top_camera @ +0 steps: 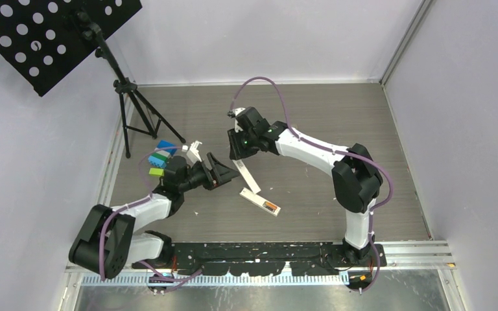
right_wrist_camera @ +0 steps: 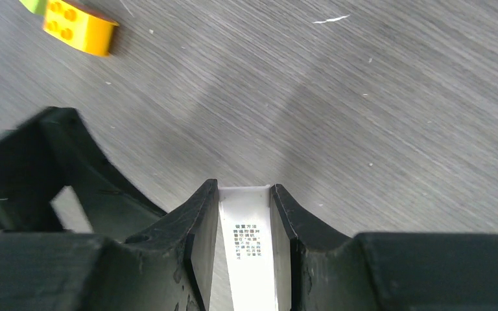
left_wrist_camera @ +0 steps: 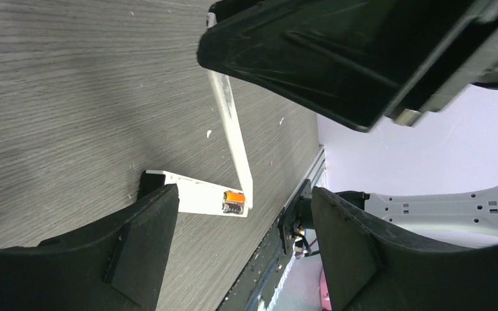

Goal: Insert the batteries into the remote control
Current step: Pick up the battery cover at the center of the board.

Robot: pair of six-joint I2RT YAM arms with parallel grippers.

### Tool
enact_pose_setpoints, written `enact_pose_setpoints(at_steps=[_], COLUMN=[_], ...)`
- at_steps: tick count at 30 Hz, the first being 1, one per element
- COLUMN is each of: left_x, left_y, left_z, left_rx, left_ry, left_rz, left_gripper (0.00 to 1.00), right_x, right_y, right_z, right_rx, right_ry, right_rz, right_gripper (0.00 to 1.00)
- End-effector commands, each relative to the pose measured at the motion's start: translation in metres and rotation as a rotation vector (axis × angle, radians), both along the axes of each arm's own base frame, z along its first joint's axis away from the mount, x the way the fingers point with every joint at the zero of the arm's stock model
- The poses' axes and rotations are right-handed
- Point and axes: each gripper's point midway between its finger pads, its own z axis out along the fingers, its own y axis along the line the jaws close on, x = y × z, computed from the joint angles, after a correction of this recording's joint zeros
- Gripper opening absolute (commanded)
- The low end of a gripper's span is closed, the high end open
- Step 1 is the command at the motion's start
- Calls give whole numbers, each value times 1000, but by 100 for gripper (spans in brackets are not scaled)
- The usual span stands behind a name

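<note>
**A:** What's nearest us?

**B:** The lying remote (top_camera: 254,197), flat on the table (top_camera: 337,123). An orange battery (top_camera: 271,207) sits at one end of it, apparently in the bay. Just behind that is the left gripper (top_camera: 225,172), fingers apart and nothing between them.

**A:** And the right?

**B:** The right gripper (right_wrist_camera: 244,191) is clamped on one end of a slim white remote (right_wrist_camera: 249,253), with the printed face toward its wrist camera. That remote slopes down, and its low end meets the lying remote nearer the end away from the orange battery. Whether it touches or hangs just above, I can't tell.

**A:** So what's the step?

**B:** My guess is that the left takes the slim remote's free length, to steady or open it. It should come in square to the narrow sides and close near the middle, not the low end. That way the fingers don't nudge the lying remote or roll the battery out. The right should grip firmly without twisting, because the piece looks thin and likely to flex or slip.

**A:** Any other batteries?

**B:** I can't find any. Farther back there are only toy blocks (top_camera: 159,159) and a tripod (top_camera: 133,103).
</note>
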Motion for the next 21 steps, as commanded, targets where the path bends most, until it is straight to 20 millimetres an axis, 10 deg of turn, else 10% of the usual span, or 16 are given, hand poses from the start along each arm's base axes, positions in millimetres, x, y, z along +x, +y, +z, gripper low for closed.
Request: enact_pose_setpoints(at_steps=[1, 7, 14, 21], left_x=[5, 14, 25, 18], left_y=[-9, -14, -22, -20], left_z=[13, 16, 19, 29], left_rx=[-62, -104, -119, -145], left_ry=[-28, -10, -2, -51], left_rz=[-16, -8, -20, -28], left_gripper=[75, 62, 1, 0], right_x=[-2, -11, -9, -20], right_y=[25, 37, 39, 22], right_z=[53, 56, 62, 92], right_rx=[225, 274, 302, 399], right_ry=[13, 62, 73, 29], right_rz=[-70, -84, -137, -167], right_gripper=[33, 33, 33, 75])
